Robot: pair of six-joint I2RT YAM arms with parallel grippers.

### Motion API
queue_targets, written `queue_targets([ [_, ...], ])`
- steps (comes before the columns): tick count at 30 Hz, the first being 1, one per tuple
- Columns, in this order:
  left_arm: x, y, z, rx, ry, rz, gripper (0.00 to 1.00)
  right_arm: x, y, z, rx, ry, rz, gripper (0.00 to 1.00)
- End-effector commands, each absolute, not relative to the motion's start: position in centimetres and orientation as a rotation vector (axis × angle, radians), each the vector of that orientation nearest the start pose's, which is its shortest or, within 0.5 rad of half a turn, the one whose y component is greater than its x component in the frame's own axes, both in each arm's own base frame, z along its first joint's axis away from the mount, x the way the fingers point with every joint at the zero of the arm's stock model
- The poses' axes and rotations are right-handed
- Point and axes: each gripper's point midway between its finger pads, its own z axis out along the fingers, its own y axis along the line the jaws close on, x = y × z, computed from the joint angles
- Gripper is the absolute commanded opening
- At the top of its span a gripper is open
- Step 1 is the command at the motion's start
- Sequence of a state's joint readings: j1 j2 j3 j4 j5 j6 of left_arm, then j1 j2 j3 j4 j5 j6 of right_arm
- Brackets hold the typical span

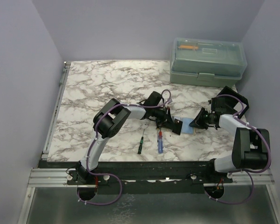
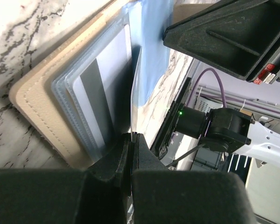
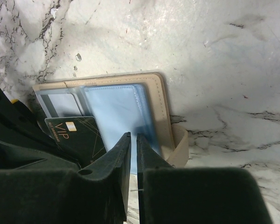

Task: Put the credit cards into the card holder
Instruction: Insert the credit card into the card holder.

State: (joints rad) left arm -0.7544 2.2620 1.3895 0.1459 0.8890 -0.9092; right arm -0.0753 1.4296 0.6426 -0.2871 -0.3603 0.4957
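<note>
The card holder (image 3: 162, 109) lies open on the marble table (image 1: 102, 84) between both arms, with a pale striped card (image 2: 109, 88) in its sleeves. The left gripper (image 2: 131, 139) is clenched on the dark VIP card. The right gripper (image 3: 133, 144) has its fingers nearly together at the blue leaf (image 3: 116, 112); cannot tell if it grips.

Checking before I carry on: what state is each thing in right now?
card holder: open, sleeves exposed.
striped card: pocketed in the holder.
blue leaf: a stitched sleeve of the holder.
VIP card: partly hidden beside the blue leaf.
left claw: shut on the VIP card.
right claw: jaws nearly closed at the blue leaf's edge; grip unclear.
toolbox: lid closed.
</note>
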Motion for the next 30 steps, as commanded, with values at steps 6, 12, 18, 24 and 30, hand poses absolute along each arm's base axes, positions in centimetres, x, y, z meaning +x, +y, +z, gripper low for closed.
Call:
queue_targets([
  [6,25.6,-45.4,3.8,0.337,2.694,-1.76,0.0,27.8,5.3,1.6,0.627,2.632,0.555,0.13],
  [12,25.9,-46.1,4.2,0.372,2.671,-1.808,0.0,27.8,5.4,1.5,0.627,2.637,0.561,0.13],
  [18,26.1,-46.7,4.1,0.377,2.665,-1.829,0.0,27.8,5.4,1.4,0.625,2.639,0.563,0.13],
  [24,26.8,-47.0,3.5,0.326,2.672,-1.797,0.0,27.8,5.4,1.4,0.625,2.64,0.566,0.13],
  [30,28.1,-47.4,3.4,0.281,2.639,-1.741,0.0,27.8,5.4,1.3,0.624,2.643,0.567,0.13],
])
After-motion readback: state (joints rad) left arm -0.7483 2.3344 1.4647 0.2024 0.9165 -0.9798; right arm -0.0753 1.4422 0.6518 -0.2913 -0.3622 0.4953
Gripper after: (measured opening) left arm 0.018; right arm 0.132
